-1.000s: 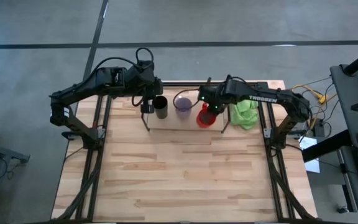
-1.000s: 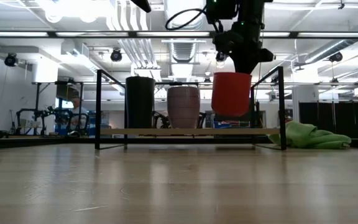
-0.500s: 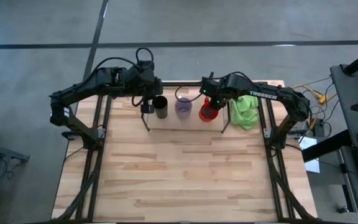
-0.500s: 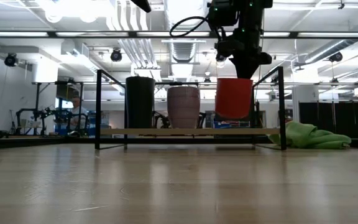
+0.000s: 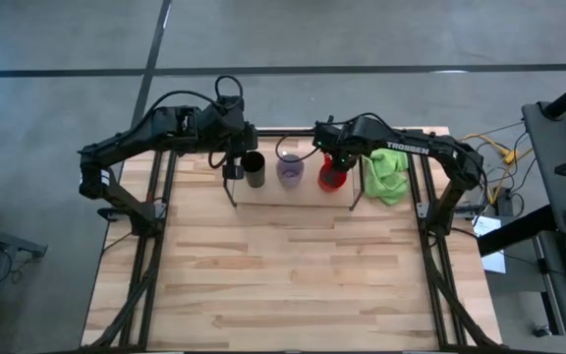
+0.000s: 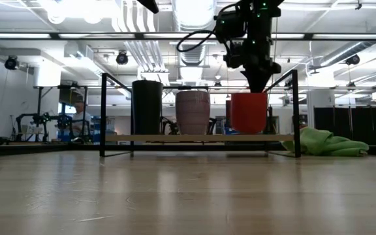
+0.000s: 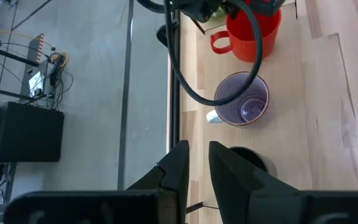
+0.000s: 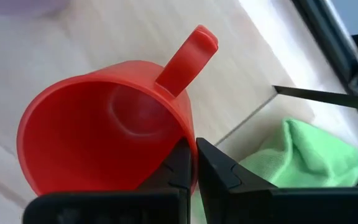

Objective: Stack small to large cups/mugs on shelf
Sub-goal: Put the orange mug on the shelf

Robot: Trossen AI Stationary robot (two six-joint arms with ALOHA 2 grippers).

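The shelf (image 5: 352, 202) is a low black rod rack with a wooden board (image 6: 194, 138) near the table's far edge. The black tumbler (image 5: 254, 170) and the pale purple cup (image 5: 290, 167) stand upright on the board side by side. The red mug (image 5: 331, 178) is at the board's right part, beside the purple cup (image 6: 192, 112). My right gripper (image 5: 335, 162) is shut on the mug. My left gripper (image 5: 231, 167) hangs just left of the tumbler (image 7: 250, 160), its fingers a little apart and empty. My right gripper holds the red mug's rim (image 8: 190, 144), one finger inside the mug and one outside. The fingers come from above, pointing down. The mug (image 6: 249, 112) is upright with its mouth up and its base at the board's level; whether it rests there I cannot tell.
A bright green cloth (image 5: 386, 177) lies on the table just right of the shelf, close to the mug. The shelf's thin rods (image 6: 296, 111) stand around the cups. The table's near part is bare wood (image 5: 293, 275).
My right gripper has carried the red mug toward the table's far edge and down. The mug was lifted in front of the shelf and is now low at the board, beside the purple cup.
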